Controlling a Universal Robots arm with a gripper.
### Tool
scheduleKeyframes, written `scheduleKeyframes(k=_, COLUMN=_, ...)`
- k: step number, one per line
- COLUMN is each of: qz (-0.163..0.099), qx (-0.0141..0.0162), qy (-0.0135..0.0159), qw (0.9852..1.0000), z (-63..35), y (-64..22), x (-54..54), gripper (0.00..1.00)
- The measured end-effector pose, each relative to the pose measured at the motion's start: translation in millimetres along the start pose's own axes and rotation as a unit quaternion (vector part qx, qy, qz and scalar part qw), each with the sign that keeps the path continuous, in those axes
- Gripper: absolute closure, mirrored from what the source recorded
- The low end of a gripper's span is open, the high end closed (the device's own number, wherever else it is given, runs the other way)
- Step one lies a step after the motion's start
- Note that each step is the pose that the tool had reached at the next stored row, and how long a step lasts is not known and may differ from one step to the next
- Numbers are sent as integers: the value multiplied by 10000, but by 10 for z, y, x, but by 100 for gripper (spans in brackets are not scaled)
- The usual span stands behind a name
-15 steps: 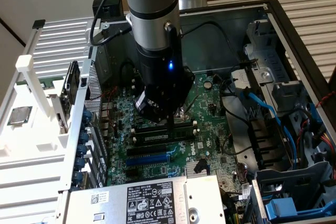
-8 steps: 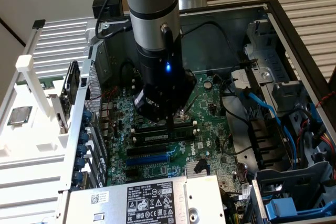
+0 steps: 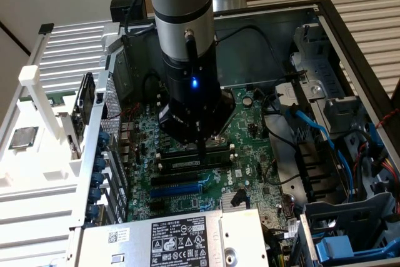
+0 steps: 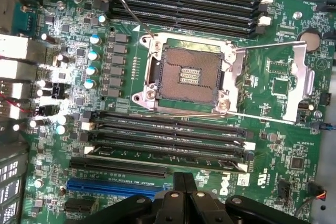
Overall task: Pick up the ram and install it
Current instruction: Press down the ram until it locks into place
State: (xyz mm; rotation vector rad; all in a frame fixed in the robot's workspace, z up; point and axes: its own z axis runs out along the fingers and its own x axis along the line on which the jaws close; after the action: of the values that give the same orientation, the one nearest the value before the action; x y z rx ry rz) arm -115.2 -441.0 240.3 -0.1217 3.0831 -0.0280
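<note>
One closed claw (image 4: 184,183) sits nearest my wrist camera, its black fingers pressed together with nothing visible between them, hanging low over the motherboard (image 4: 273,72). Just past the tips lies a bank of black memory slots (image 4: 168,129). The slot closest to the claw seems to carry the ram (image 4: 163,159), lying flat along its length. I judge the claw is shut so the joined tips can bear down on the stick's edge, though I cannot see contact. Farther on, the processor socket (image 4: 190,73) stands open and bare, its retaining frame swung aside. The exterior view adds what the wrist camera lacks. In mid-frame the arm (image 3: 184,29) comes straight down into the case with the claw (image 3: 203,148) over the ram (image 3: 181,164), a long strip with pale labels. At the exterior view's left, a white tray (image 3: 37,179) holds a silver processor chip (image 3: 22,137), beside an upright expansion card (image 3: 84,101).
</note>
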Motion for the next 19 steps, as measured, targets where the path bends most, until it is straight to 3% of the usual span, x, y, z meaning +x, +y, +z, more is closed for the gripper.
scheduleKeyframes(k=5, qz=373, qx=20, qy=7, qw=9993, z=2, y=0, x=0, gripper=90)
scheduleKeyframes(k=9, qz=683, qx=37, qy=14, qw=9977, z=3, y=0, x=0, gripper=90)
scheduleKeyframes(k=19, qz=761, qx=33, qy=15, qw=9971, z=3, y=-1, x=0, gripper=90)
